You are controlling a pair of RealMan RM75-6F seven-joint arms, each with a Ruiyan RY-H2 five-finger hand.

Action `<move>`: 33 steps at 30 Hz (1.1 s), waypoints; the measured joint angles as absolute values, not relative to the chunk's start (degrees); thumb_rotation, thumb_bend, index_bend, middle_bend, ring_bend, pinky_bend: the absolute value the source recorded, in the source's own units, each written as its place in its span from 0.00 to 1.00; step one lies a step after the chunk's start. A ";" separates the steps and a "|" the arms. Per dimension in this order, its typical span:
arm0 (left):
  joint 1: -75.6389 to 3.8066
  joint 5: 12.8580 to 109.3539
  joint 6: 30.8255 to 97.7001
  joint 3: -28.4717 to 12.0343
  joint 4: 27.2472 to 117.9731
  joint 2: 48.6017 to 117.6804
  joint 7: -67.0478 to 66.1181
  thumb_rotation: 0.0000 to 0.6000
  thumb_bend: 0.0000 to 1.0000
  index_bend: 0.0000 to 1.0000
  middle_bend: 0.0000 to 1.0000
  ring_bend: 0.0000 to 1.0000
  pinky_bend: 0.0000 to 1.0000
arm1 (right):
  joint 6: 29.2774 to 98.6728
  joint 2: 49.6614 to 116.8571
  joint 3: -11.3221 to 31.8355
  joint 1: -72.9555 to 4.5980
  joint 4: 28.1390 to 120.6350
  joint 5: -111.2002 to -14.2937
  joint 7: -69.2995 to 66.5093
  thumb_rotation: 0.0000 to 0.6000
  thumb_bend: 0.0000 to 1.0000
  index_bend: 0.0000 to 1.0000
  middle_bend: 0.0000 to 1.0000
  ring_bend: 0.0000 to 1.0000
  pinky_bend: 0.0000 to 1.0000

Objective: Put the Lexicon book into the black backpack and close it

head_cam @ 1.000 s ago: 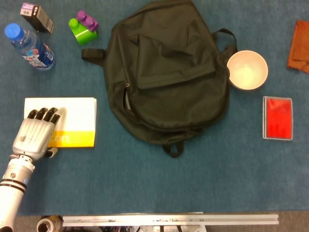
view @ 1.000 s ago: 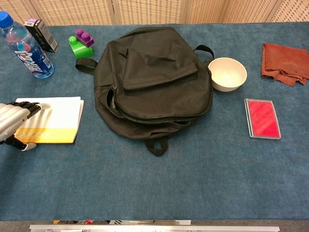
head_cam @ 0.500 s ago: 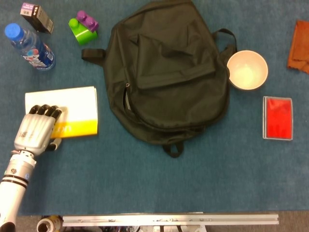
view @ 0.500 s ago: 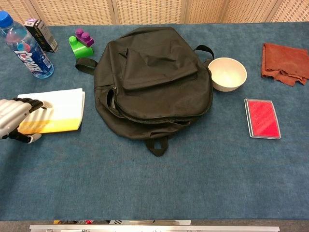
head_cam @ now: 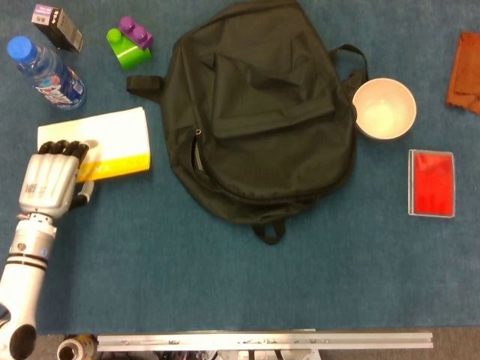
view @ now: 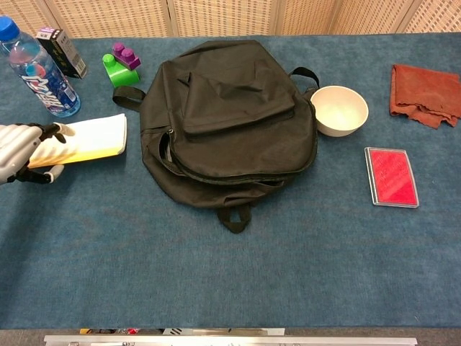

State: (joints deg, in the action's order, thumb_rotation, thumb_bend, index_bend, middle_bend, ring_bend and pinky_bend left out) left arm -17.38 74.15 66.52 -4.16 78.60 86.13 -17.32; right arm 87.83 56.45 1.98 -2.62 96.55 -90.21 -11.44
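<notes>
In the head view, the silver-and-black left hand [head_cam: 49, 184] is grasping the near-left edge of the flat white-and-yellow Lexicon book [head_cam: 105, 144], its dark fingertips [head_cam: 64, 148] lying over the cover while the thumb is tucking under the yellow band. The book is sitting left of the black fabric backpack [head_cam: 262, 112], apart from it, its long axis running left to right with the far end tilting slightly away. The backpack's open zipper slit [head_cam: 197, 157] is facing the book's right end, so the coming move, as I judge it, is turning on carrying the book rightward, long axis first, into that gap. The right hand is not showing here; the left is clearly the nearer one.

In the chest view, the left hand [view: 21, 153] is entering from the left edge and pinching the book [view: 90, 137], which is appearing raised at the held end rather than lying flat on the blue cloth-covered table [view: 216, 274]. The backpack [view: 230, 119] is lying flat to the book's right, its side opening [view: 167, 148] gaping a little. The right hand is absent here too.
</notes>
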 measured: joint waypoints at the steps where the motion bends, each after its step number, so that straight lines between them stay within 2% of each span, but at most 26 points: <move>1: -17.60 73.95 66.51 -4.42 78.38 86.41 -17.66 1.00 0.39 0.21 0.30 0.24 0.22 | 87.85 56.41 1.98 -2.56 96.53 -90.15 -11.54 1.00 0.08 0.37 0.37 0.28 0.37; 13: -19.79 71.00 67.76 -6.56 74.81 89.44 -28.08 1.00 0.38 0.27 0.33 0.26 0.27 | 88.17 56.06 1.99 -2.20 96.56 -90.09 -12.16 1.00 0.08 0.37 0.37 0.28 0.37; 18: -20.19 69.03 70.37 -7.13 72.41 91.44 -36.30 1.00 0.38 0.39 0.39 0.34 0.30 | 88.30 55.97 2.00 -2.07 96.69 -90.13 -12.29 1.00 0.08 0.37 0.37 0.28 0.37; 22: -20.29 67.53 71.31 -7.50 71.33 92.44 -37.88 1.00 0.38 0.49 0.42 0.36 0.34 | 88.35 56.00 2.05 -2.05 96.73 -90.18 -12.29 1.00 0.08 0.37 0.37 0.28 0.37; 29: -20.24 66.04 70.21 -7.40 72.43 92.08 -37.75 1.00 0.38 0.54 0.47 0.39 0.36 | 88.16 56.01 2.09 -2.08 96.81 -90.05 -12.19 1.00 0.09 0.37 0.37 0.28 0.37; 33: -20.09 66.62 70.48 -7.10 73.05 91.56 -36.16 1.00 0.38 0.59 0.52 0.44 0.41 | 88.11 56.11 2.14 -2.09 96.79 -89.98 -11.94 1.00 0.09 0.37 0.37 0.28 0.37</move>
